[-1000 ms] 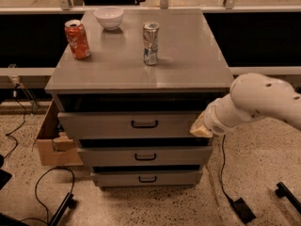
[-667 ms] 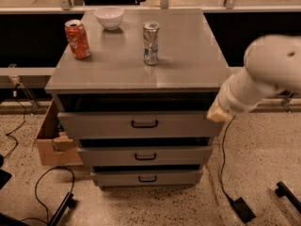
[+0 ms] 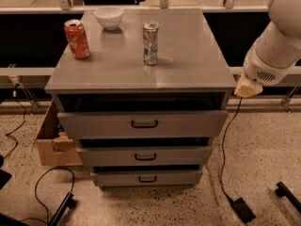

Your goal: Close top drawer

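The top drawer (image 3: 94, 125) is the widest grey front of three, with a small black loop handle (image 3: 144, 124). It stands a little out from the cabinet, with a dark gap between it and the grey cabinet top (image 3: 188, 55). My gripper (image 3: 247, 87) is the beige end of the white arm (image 3: 277, 46). It hangs just off the cabinet top's front right corner, above and to the right of the drawer front, apart from it.
On the cabinet top stand a red can (image 3: 77, 39), a silver can (image 3: 150, 43) and a white bowl (image 3: 108, 17). Two smaller drawers (image 3: 113, 156) sit below. A cardboard box (image 3: 51, 142) is at the left, and cables (image 3: 225, 164) lie on the floor.
The arm has lifted up and to the right, away from the right end of the top drawer front. The drawer front looks unmoved.
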`<state>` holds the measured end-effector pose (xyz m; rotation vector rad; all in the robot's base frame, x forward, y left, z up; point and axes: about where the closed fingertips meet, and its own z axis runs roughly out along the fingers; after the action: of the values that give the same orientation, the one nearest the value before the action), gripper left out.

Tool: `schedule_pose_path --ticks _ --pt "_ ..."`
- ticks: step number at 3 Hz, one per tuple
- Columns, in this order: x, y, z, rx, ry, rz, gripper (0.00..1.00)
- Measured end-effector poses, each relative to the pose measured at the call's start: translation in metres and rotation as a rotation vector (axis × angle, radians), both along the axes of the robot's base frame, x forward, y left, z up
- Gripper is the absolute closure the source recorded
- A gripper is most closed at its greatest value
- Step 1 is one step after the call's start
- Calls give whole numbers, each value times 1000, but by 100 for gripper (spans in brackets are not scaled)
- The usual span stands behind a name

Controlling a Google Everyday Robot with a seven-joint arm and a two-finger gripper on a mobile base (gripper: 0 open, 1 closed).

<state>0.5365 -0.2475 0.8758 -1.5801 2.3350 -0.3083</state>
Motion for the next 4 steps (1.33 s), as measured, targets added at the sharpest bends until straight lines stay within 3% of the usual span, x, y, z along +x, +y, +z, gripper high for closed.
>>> schedule_pose_path --ticks 1,2,4 --pt "-3 -16 30 -45 8 -36 100" --pt "-5 -17 31 -46 13 -37 82" --pt "-5 -16 29 -47 15 -37 36"
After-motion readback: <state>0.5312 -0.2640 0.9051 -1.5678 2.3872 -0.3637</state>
